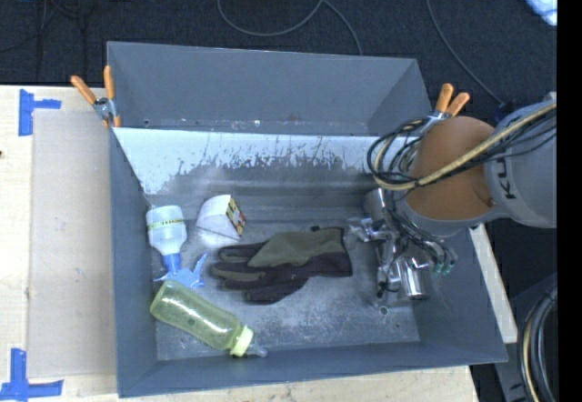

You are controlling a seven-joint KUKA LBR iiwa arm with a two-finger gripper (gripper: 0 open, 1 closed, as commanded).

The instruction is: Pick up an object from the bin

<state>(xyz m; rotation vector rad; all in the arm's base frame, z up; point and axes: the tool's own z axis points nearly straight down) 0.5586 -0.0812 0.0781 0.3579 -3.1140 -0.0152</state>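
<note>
Dark floor strewn with cables lies behind the grey metal bin [273, 100]. The arm comes in from the right, wrist bent down, with its gripper [393, 286] low over the bin's right floor; open or closed, I cannot tell. Just to its left lies a dark olive glove [282, 262]. Farther left are a white bottle [166, 229], a small white packet [221, 216] and a yellow-green bottle [195, 318].

Even overhead light on the grey bin [264, 91]; a pale band of glare along the foot of its back wall; bright glints on the metal tool [393, 291]; soft shadow under the dark glove [282, 266]; the floor [364, 18] beyond lies dim.
</note>
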